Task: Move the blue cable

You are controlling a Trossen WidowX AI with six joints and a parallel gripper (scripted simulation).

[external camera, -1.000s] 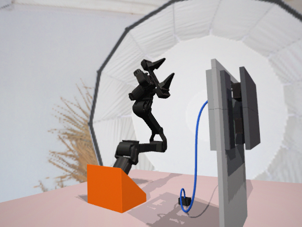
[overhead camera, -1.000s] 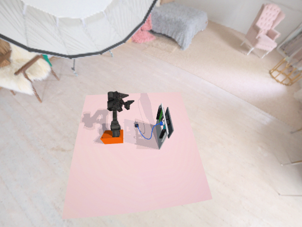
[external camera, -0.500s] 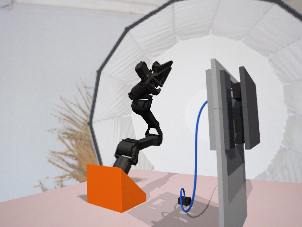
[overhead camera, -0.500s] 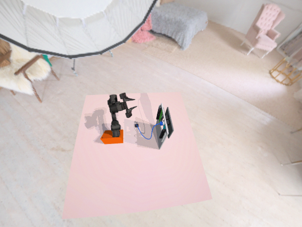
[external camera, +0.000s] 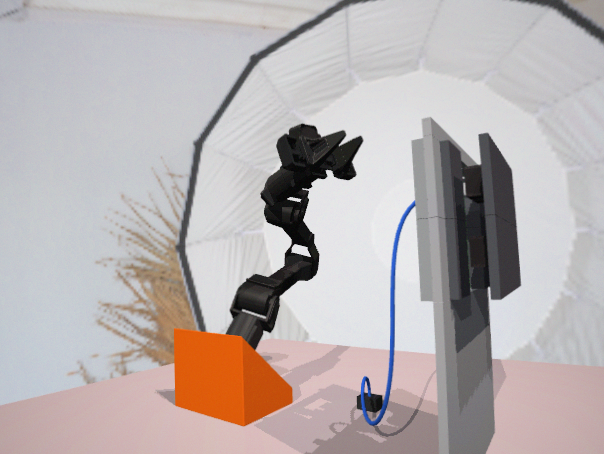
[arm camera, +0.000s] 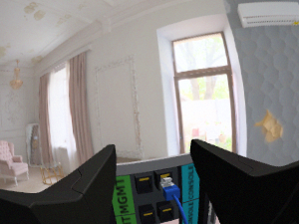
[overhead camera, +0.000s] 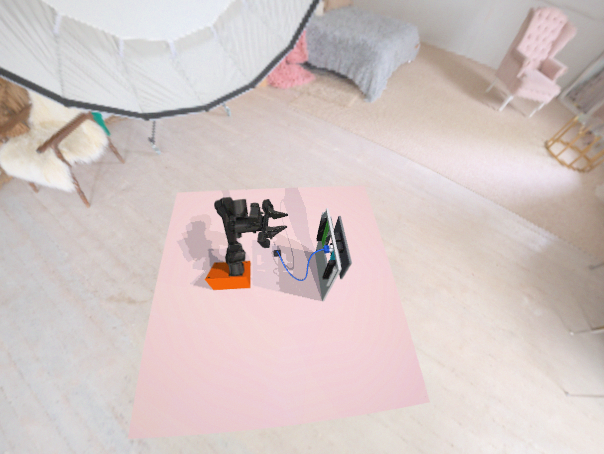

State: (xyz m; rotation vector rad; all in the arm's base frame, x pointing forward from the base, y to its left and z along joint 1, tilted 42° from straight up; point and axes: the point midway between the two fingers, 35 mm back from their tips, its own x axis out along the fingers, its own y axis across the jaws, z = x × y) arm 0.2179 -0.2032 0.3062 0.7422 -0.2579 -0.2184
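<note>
Plug still to be pulled.
Plug [overhead camera: 327, 249] [arm camera: 170, 192] sits in the upper port [arm camera: 161, 174], toward the bench's [overhead camera: 275, 350] [external camera: 100, 395] right edge from above; gripper [overhead camera: 287, 221] [external camera: 353, 135] [arm camera: 153, 148] half-open, empty. Squeeze, pull, lower-port insertion, release remain.

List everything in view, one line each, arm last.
Plug: one, blue, in an upper port beside the CONSOLE label
Cable: one, blue, from plug to block
Block: one, black, on mat
Mat: one, pink, under the rig
Panel stand: one, grey, facing the arm
Armchair: one, pink, far off
Base: one, orange, under arm
Arm: one, black, on base
Gripper: one, black, open
</note>
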